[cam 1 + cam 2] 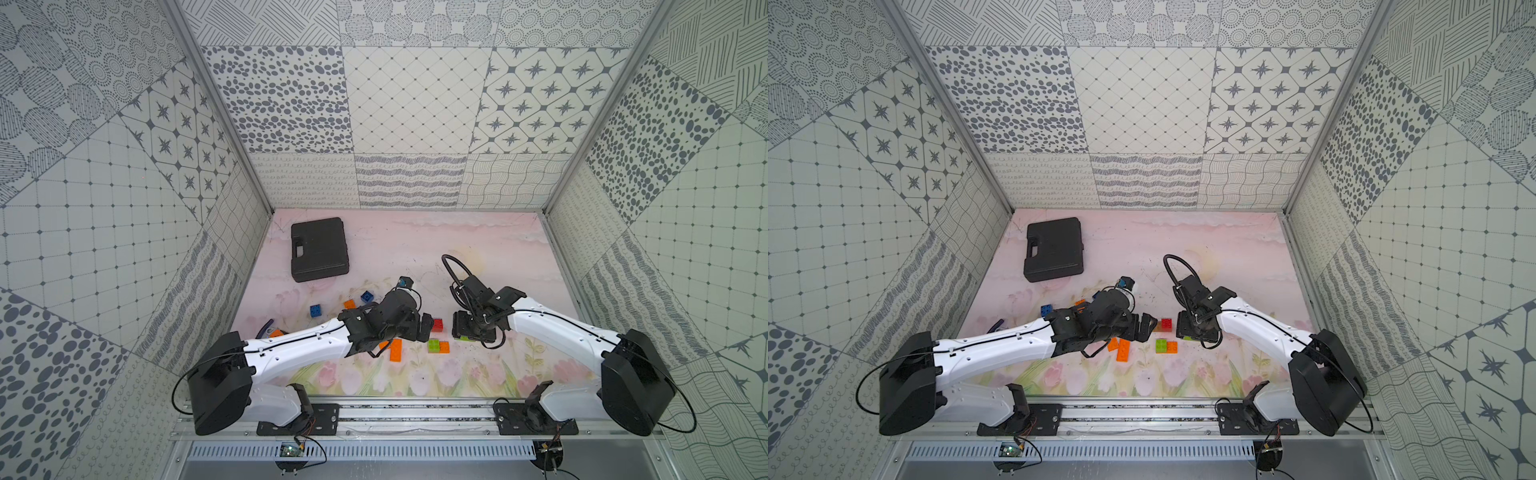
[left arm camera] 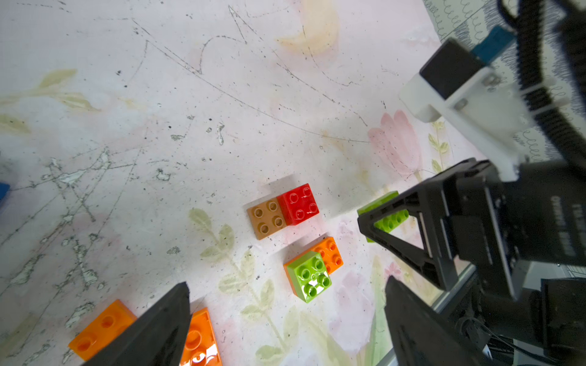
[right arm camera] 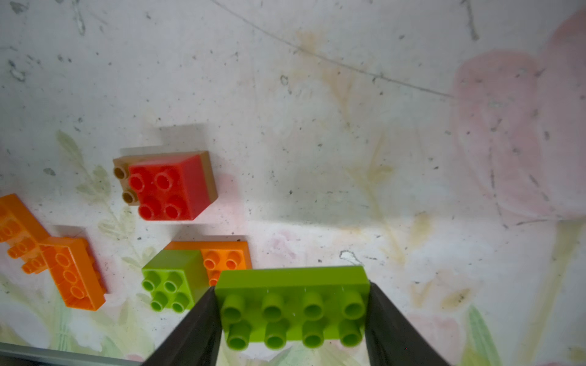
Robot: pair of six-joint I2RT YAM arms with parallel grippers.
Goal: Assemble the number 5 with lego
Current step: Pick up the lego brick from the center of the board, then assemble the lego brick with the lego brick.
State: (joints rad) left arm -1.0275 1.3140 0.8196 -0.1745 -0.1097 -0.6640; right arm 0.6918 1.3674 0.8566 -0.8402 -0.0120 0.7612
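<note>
Right wrist view: right tool (image 3: 291, 288) clamps a green oblong brick (image 3: 291, 312); left tool (image 2: 287, 282) stands wide open.

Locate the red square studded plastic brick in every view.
In a top view: red brick just beyond the green square plastic brick.
In a top view: same.
Left wrist: it sits on a brown oblong brick.
Right wrist: same stack.
Shared landmark: that green square, on an orange brick.
</note>
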